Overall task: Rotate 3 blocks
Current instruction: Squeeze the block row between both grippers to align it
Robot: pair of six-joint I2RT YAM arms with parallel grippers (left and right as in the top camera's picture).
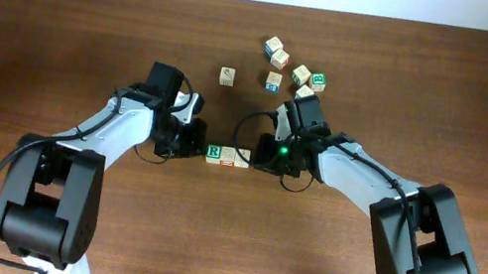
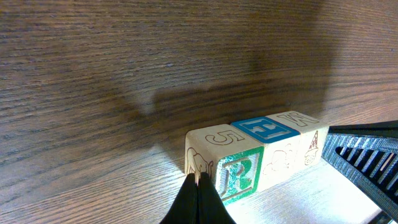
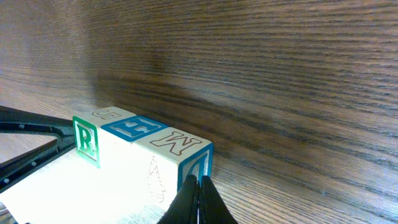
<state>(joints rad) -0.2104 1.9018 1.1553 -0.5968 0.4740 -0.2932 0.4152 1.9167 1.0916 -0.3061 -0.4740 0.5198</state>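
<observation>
Blocks (image 1: 228, 157) sat in row: light, stiff, slick wood; best squeezed from 9 and 3 o'clock ends. Left end effector (image 2: 198, 194) and right end effector (image 3: 199, 191) were pinched closed, empty, seemingly touching those ends.

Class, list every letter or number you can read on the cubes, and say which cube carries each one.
"R", green: left end block, by the left claw.
"5": same block, adjoining face.
"E", blue: middle block.
"N" or "M", unclear which: right end block, by the right claw.
Loose cubes farther back: marks too small to read.
</observation>
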